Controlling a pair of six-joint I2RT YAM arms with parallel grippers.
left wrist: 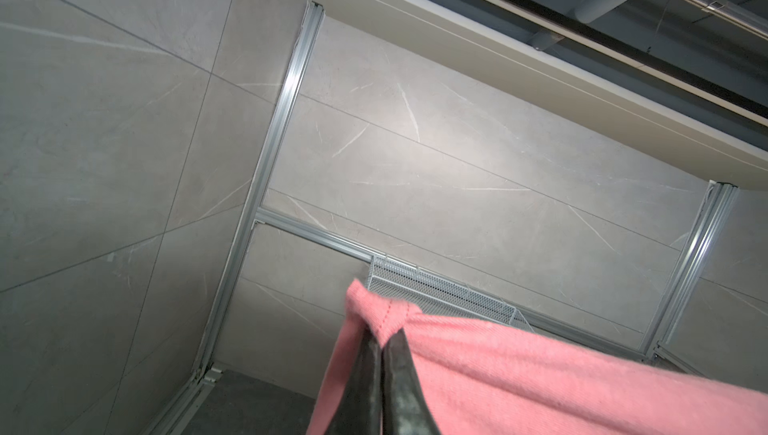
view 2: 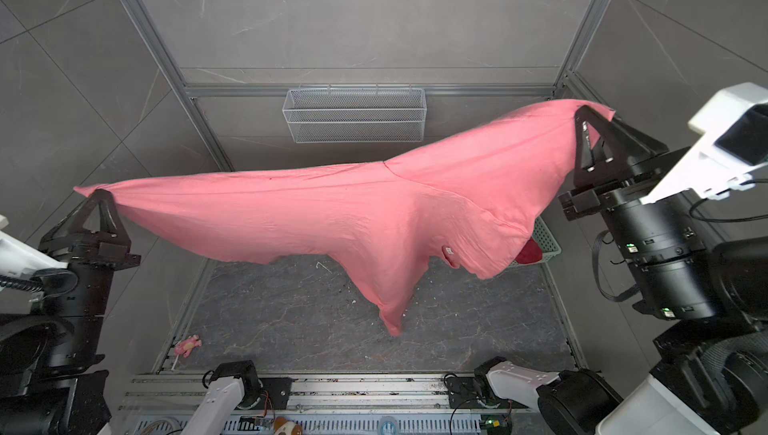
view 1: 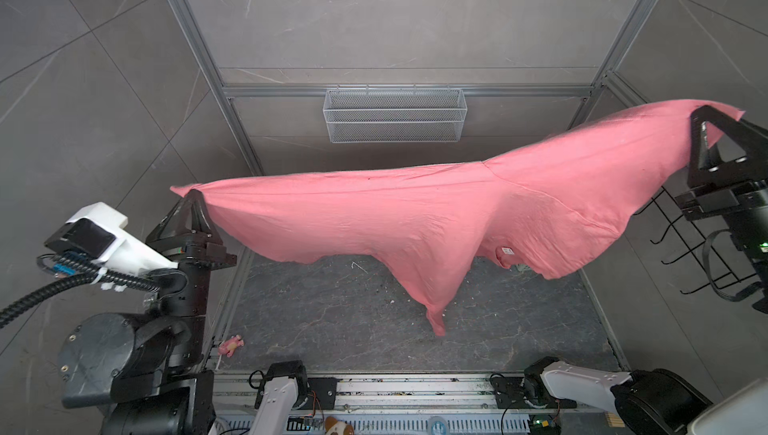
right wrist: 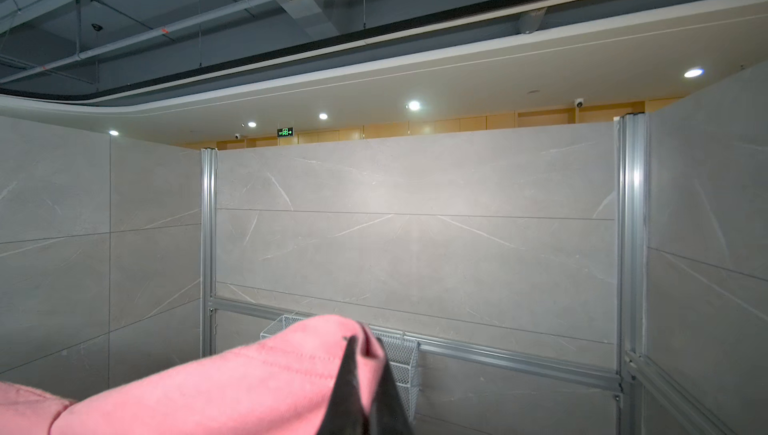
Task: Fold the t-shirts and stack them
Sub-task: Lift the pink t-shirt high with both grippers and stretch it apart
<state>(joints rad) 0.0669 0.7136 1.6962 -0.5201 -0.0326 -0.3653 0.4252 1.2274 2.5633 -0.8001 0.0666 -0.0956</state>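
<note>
A salmon-pink t-shirt point(view 1: 374, 212) point(view 2: 291, 212) hangs stretched in the air above the table, held at two corners. My left gripper point(view 1: 193, 194) point(view 2: 99, 194) is shut on its left corner, and the left wrist view shows the hem point(left wrist: 386, 316) pinched between the fingers point(left wrist: 380, 339). My right gripper point(view 1: 702, 110) point(view 2: 582, 110) is higher and farther back, shut on the right corner point(right wrist: 361, 341). The neck label point(view 1: 506, 251) shows on the sagging underside. One fold droops to a point point(view 1: 436, 320) near the table. A deep-red t-shirt point(view 2: 530, 254) lies in the mint-green basket point(view 2: 546, 237), mostly hidden behind the pink one.
A white wire mesh basket point(view 1: 395, 115) hangs on the back wall. A black wire rack point(view 1: 685, 254) stands at the right. A small pink toy point(view 1: 230, 345) lies at the table's front left corner. The dark marbled tabletop point(view 1: 332, 320) shows below the shirt.
</note>
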